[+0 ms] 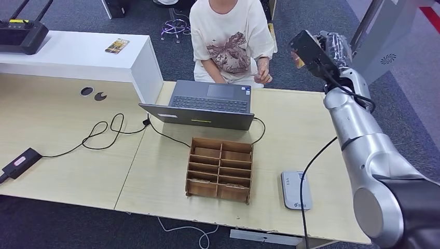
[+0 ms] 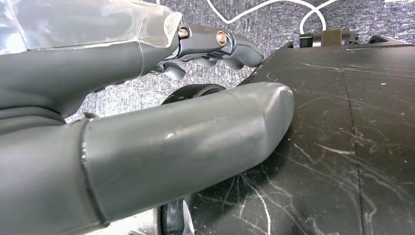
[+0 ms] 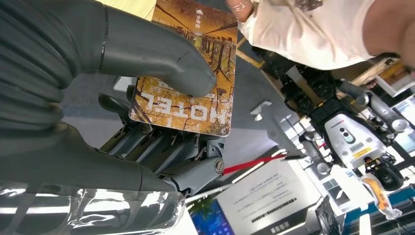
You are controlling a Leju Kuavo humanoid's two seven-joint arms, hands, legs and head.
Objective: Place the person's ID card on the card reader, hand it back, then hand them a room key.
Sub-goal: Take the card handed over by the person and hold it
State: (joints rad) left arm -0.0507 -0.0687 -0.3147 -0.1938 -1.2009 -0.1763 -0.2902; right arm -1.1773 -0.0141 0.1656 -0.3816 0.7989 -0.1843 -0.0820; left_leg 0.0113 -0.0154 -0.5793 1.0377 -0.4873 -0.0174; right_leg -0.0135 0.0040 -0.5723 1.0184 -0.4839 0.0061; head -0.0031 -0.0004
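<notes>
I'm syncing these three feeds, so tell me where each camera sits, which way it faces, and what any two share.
Head view: high on the body, looking down at the desk, seated person, raised right arm.
Left wrist view: behind the left hand, facing grey carpet and a scratched dark surface.
Right wrist view: behind the right hand, facing the person; thumb pins the hotel card.
Shared: head and right wrist views both show the person and right hand.

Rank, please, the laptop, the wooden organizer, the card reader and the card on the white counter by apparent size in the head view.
1. laptop and wooden organizer: they look about alike, so I won't rank them.
2. card reader
3. card on the white counter, though it lies farther from the camera.
</notes>
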